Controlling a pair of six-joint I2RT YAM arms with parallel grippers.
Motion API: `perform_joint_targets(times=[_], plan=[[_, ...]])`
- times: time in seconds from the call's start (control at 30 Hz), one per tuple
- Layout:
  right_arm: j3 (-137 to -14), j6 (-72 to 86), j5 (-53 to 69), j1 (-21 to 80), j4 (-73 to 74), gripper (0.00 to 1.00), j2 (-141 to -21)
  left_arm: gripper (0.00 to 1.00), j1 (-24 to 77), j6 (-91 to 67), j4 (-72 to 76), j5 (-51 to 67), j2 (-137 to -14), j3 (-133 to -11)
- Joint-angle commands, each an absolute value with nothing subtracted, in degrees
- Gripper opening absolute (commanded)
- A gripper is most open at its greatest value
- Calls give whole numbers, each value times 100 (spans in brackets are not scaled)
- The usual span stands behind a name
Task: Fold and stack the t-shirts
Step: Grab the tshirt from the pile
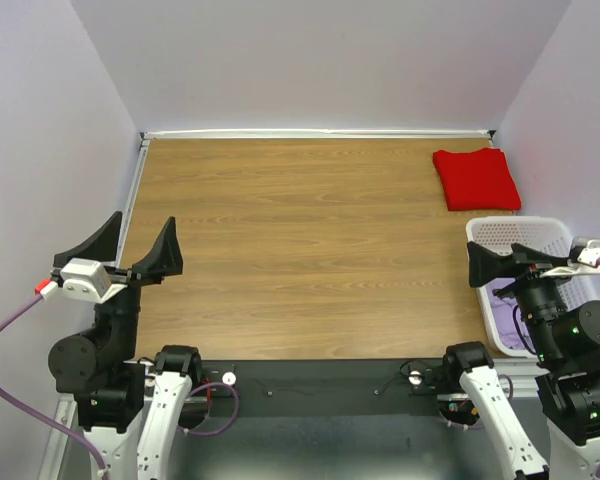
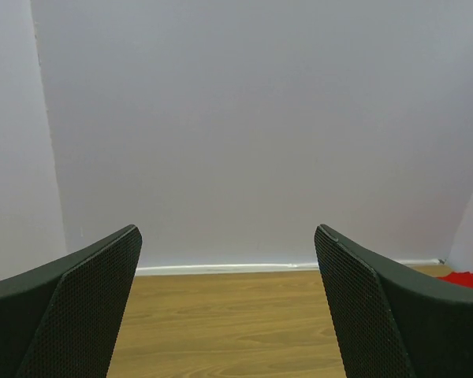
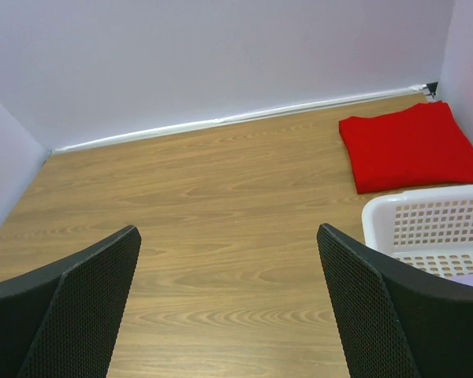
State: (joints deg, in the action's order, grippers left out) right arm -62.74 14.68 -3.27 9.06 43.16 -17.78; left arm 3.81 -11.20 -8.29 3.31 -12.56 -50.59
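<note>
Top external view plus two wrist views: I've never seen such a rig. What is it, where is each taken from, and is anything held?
Two robot arms stand at the near edge of a table. The wide picture looks down from above and behind: left arm on the left, right arm on the right. The other two come from a camera on each wrist; the black shapes at the bottom are that arm's jaws. Both pairs stand open, holding nothing. A folded red t-shirt lies at the far right; just nearer, a white basket holds lavender cloth, mostly hidden.
</note>
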Motion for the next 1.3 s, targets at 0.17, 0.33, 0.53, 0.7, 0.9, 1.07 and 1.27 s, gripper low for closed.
perform_joint_targets(times=[0.17,0.33,0.53,0.7,0.9,1.07,1.27], plan=[[-6179,1678,-834,940,4228,100,-2423,99,352,-1423,-572,246,-1301,-4563],[-6178,2091,-1388,940,4192,100,-3487,99,360,-1573,-457,158,-1310,-4158],[-6389,2530,-1923,940,4157,100,-5190,99,422,-1459,-387,-156,-1082,-3701],[-6478,3111,-3197,932,4157,100,-6002,99,518,-1512,-483,-343,-818,-3367],[-6460,3234,-4289,328,4166,100,-6723,99,746,-1547,-431,-571,-580,-3191],[-6241,3541,-3728,-1086,4131,100,-7188,99,975,-1503,-448,-650,-413,-3173],[-5723,3893,-2954,-2126,3684,100,-7628,99,1204,-1503,-492,-642,-457,-3208]])
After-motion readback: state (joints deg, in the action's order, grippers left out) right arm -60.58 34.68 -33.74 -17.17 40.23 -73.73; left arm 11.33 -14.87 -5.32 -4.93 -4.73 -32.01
